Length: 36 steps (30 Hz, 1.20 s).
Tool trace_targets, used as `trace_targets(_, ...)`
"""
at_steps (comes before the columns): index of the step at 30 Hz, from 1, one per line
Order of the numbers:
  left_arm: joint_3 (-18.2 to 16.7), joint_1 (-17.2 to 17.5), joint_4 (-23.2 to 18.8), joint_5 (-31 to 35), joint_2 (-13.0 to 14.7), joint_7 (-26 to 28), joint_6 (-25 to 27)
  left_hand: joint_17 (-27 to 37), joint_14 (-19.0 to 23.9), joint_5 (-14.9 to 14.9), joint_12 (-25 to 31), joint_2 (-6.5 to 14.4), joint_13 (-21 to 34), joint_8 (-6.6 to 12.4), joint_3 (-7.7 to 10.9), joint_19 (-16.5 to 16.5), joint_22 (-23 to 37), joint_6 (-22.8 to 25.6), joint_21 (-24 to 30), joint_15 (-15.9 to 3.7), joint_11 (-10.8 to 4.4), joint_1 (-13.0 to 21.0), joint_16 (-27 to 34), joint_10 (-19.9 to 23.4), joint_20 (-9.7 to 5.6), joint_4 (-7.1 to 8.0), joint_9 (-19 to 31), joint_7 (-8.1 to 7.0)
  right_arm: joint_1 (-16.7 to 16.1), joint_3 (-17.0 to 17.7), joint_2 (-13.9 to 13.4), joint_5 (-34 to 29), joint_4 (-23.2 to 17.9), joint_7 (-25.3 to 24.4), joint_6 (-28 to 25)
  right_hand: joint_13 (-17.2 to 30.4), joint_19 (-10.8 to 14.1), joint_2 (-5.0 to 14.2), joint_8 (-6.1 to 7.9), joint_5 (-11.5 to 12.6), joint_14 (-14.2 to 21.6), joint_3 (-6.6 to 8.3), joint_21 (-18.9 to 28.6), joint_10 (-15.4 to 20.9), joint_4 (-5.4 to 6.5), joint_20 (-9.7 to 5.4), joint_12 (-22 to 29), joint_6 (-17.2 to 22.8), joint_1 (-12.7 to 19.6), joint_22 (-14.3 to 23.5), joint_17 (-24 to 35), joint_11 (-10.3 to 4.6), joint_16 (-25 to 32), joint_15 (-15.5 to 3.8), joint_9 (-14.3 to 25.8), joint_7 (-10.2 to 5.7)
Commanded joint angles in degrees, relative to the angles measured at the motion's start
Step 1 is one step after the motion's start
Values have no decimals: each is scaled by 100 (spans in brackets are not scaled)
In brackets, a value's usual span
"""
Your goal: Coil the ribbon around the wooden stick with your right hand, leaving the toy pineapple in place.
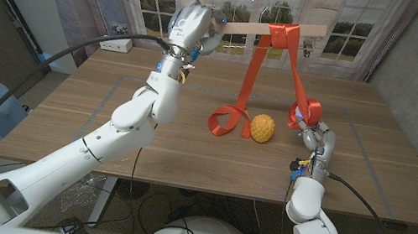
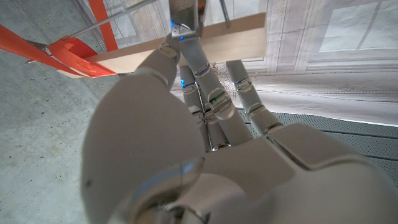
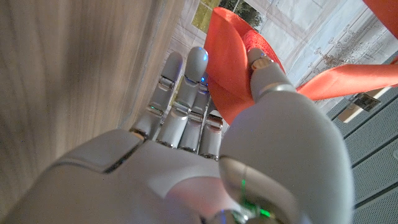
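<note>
a wooden counter [image 1: 187,143] sits before curtained windows. your right hand [image 1: 314,137] has its fingers [image 3: 199,65] and thumb clamped on a loop of the orange ribbon [image 1: 297,72], low over the counter at about 4 o'clock. your left hand [image 1: 192,29] grips the wooden stick [image 1: 291,30] raised at 12 o'clock, the ribbon draped over it, one tail curling onto the counter just beside the toy pineapple [image 1: 262,128] near centre.

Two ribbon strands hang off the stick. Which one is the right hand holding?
The right hand grips the strand on the robot's right. The other strand hangs free, ending in a loop on the table beside the toy pineapple.
</note>
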Motion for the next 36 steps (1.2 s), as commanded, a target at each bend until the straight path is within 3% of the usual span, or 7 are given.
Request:
trace_targets(1, -316, 424, -305, -384, 216, -27, -587, 29, 67, 22, 37, 666, 12, 18, 139, 50, 16, 267, 23, 10, -483, 638, 8, 537, -323, 88, 324, -213, 886, -116, -301, 174, 334, 41, -730, 27, -30, 393, 46, 32, -303, 217, 30, 1079, 255, 10, 18, 1397, 375, 12, -2, -149, 31, -256, 73, 104)
trace_targets(10, -619, 758, -486, -825, 329, -175, -881, 33, 68, 23, 29, 663, 17, 14, 144, 46, 16, 251, 22, 11, -491, 631, -3, 544, -322, 91, 337, -201, 1341, -219, -469, 191, 343, 34, -1129, 6, -42, 411, 41, 25, -323, 195, 54, 1078, 258, 8, 4, 1383, 388, 10, -12, -161, 57, -256, 70, 105)
trace_targets(18, -909, 1012, -588, -1164, 598, -470, -1159, 27, 44, 24, 20, 661, 29, 11, 155, 40, 16, 239, 19, 11, -469, 629, -32, 545, -323, 90, 352, -197, 1674, -356, -619, 174, 320, 121, -1412, 24, -71, 435, 37, 13, -358, 170, 70, 1054, 264, 9, 6, 1370, 397, 9, -19, -156, 80, -259, 66, 92)
trace_targets(26, -1190, 1251, -584, -1527, 761, -646, -1401, 35, 40, 26, 13, 658, 46, 1, 162, 29, 15, 232, 15, 12, -453, 629, -40, 538, -321, 88, 352, -171, 1902, -347, -1011, 273, 40, 518, -1663, 46, -130, 490, 20, -31, -458, 116, 82, 976, 297, -3, -9, 1312, 377, 12, -18, -152, 97, -270, 64, 3)
trace_targets(36, -1531, 1497, -556, -2073, 864, -889, -1604, 47, 34, 26, -3, 663, 65, -14, 176, 13, 15, 229, 10, 13, -431, 634, -49, 520, -313, 86, 348, -134, 2070, -339, -1298, 138, -453, 549, -2209, 6, -169, 561, 4, -133, -541, 47, 108, 913, 296, -23, -56, 1250, 393, 14, -86, -159, 104, -303, 40, -41)
